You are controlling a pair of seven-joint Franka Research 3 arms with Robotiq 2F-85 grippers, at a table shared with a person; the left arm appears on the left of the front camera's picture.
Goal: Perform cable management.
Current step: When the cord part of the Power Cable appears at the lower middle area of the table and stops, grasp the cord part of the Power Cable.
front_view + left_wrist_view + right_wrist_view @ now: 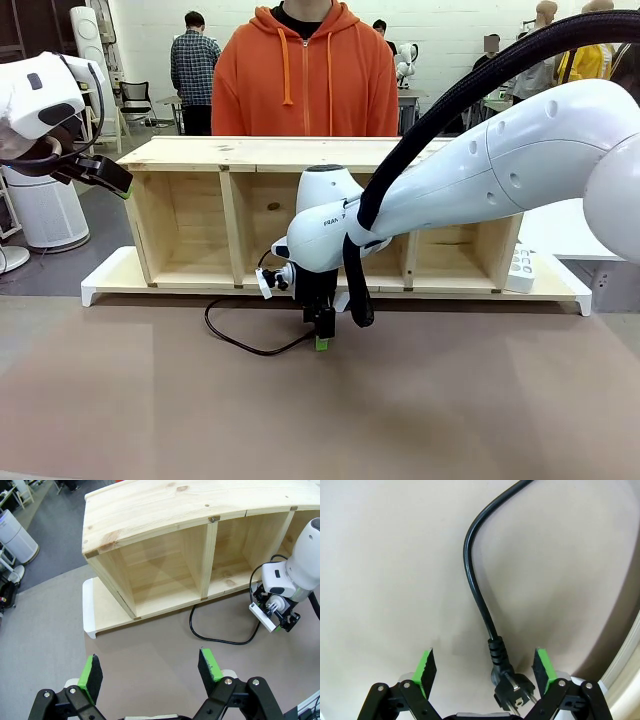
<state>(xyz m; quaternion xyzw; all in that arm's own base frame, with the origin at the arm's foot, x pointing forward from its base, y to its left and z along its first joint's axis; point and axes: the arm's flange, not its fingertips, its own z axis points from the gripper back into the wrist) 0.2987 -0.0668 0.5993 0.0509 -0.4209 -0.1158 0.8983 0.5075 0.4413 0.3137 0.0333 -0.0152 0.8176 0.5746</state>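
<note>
1. Right wrist view: right end effector (pixel 485 662) spread wide and empty, straddling the cable (pixel 476 580). Plug (pixel 514 689) lies between its fingers on the desk (pixel 380 555); cord runs ahead.
2. Step, as I judge: lining up on the plug end. Next: lower, then close squarely.
3. Left end effector (pixel 150 669) wide, empty, well apart.
4. Arm (pixel 520 150) lettering begins "FRA"; the rest is unreadable.

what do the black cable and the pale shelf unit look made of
The thin black cable looks rubber- or plastic-jacketed: smooth, faintly glossy, ribbed near its plug. The pale open-fronted shelf unit looks like bare pine: grain and knots show, matte.
</note>
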